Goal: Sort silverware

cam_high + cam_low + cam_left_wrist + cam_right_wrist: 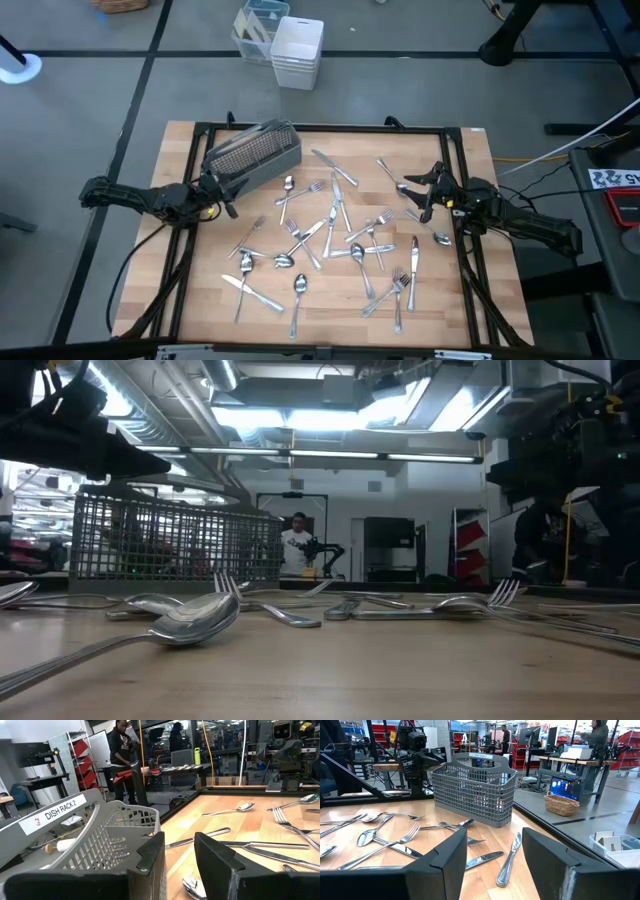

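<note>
Landmark is the grey caddy [254,155], which stands at the far left part of the wooden table [330,318].

Nearest the front edge, well away from the caddy: a spoon [298,292] and a knife [252,293] on the caddy's side, and a fork [399,292] over toward the right arm.

Mid-table, the main silverware [335,235] scatter of forks, spoons and knives lies loose, some pieces crossed over others, spreading right of the caddy. None sits between either pair of jaws.

The left gripper [222,190] sits right at the caddy's near left corner, jaws open with nothing in them. In the left wrist view its fingers [150,855] straddle the caddy's wall; a spoon bowl [194,887] lies just below the gap.

The right gripper [418,190] is across the scatter from the caddy, jaws open and empty, silverware just beside its tips. In the right wrist view a knife [509,861] lies ahead of the gap, the caddy beyond it.

Farthest from the front, right of the caddy, lies another knife [334,166].

Off the table, beyond the caddy, white bins [297,51] stand on the floor.
</note>
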